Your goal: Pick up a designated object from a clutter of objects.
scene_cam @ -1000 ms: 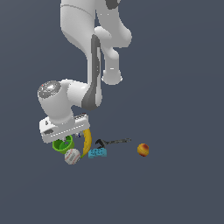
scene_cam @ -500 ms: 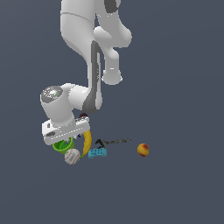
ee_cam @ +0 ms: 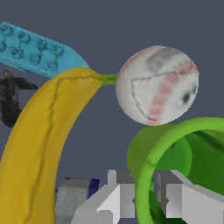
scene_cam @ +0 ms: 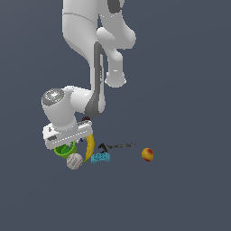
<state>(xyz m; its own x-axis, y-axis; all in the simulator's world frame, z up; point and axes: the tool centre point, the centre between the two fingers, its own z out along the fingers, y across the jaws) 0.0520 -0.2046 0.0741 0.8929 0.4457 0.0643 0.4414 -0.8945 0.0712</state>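
Straddling the rim of the green cup [ee_cam: 183,166], my gripper [ee_cam: 142,199] has one finger outside the cup wall and the other inside the bowl, with the thick green rim running between them. The fingers [ee_cam: 116,197] sit close on either side of that wall, only a thin gap apart, so they look closed down on it, though I cannot tell from the wrist view whether both pads press firmly.

In the exterior view my hand [scene_cam: 67,134] hangs low over the clutter at the exterior view's left end, and the green cup [scene_cam: 64,150] peeks out just beneath it. The white baseball [scene_cam: 74,161] with red stitching lies just beside the cup, close enough that in the wrist view the baseball [ee_cam: 157,85] seems to touch its rim. The yellow banana [scene_cam: 90,146] curves along the cup's other side, near my outer finger; its green stem tip reaches the baseball in the wrist view. The teal block [scene_cam: 100,157] with studs lies just beyond the banana's end. A thin black tool [scene_cam: 115,145] stretches toward the exterior view's right, and a red-yellow ball [scene_cam: 147,154] sits well apart from the rest. A dark maroon shape [scene_cam: 85,119] shows partly behind my wrist, too hidden to name
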